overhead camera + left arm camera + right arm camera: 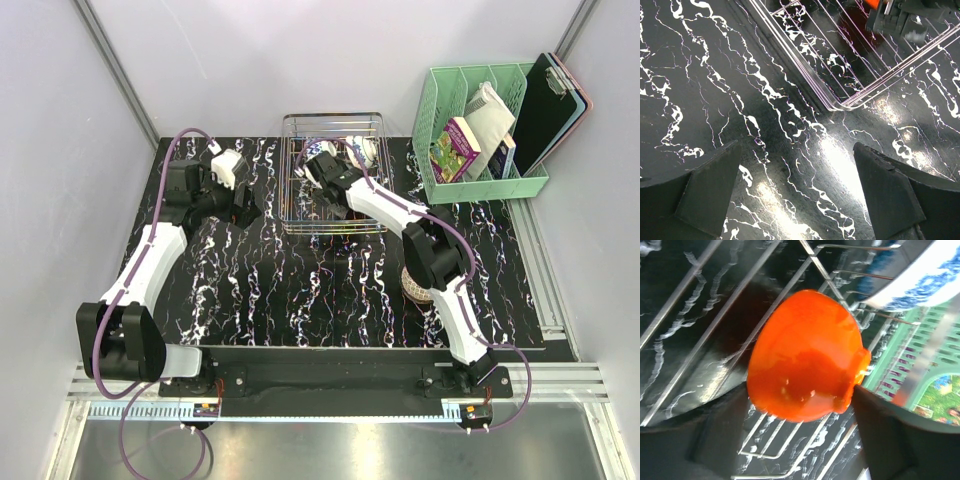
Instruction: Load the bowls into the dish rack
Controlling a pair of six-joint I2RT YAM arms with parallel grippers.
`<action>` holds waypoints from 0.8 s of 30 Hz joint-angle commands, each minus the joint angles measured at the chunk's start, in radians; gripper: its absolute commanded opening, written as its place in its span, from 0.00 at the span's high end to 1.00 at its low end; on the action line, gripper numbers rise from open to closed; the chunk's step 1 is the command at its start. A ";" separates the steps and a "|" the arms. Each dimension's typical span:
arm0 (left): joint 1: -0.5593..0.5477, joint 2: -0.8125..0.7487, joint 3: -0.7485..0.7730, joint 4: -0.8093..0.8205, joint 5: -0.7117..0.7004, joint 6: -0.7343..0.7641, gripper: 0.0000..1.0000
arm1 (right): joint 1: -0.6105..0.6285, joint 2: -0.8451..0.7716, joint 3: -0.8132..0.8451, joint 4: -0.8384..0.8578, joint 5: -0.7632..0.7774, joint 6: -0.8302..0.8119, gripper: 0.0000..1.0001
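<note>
The silvery wire dish rack (335, 225) stands at the back middle of the table. My right gripper (314, 172) reaches into it and is open around the glossy orange-red bowl (805, 355), which lies tilted on its side just above the rack wires (700, 340). A blue-and-white bowl (925, 277) stands in the rack behind it and also shows from above (366, 150). A net-patterned bowl (417, 287) sits on the table, partly hidden under my right arm. My left gripper (797, 190) is open and empty over bare table left of the rack's corner (840, 102). A second blue-and-white bowl is also in the rack.
A mint-green slotted organiser (485, 185) with books and a black clipboard (548, 105) stands at the back right, close to the rack. The black marbled table top (300, 290) ends at a metal rail in front. Grey walls close in the sides.
</note>
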 commanded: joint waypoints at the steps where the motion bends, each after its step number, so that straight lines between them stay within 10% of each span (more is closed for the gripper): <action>1: 0.007 -0.033 0.004 0.046 0.025 -0.004 0.01 | -0.001 -0.021 0.060 -0.081 -0.135 0.058 0.04; 19: 0.012 -0.051 0.018 0.026 0.025 -0.001 0.01 | -0.056 -0.127 0.155 -0.141 -0.267 0.186 0.04; 23: 0.013 -0.054 0.017 0.023 0.025 -0.003 0.01 | -0.137 -0.138 0.149 -0.158 -0.391 0.258 0.18; 24: 0.012 -0.056 0.020 0.021 0.027 0.000 0.01 | -0.158 -0.135 0.159 -0.175 -0.420 0.291 0.39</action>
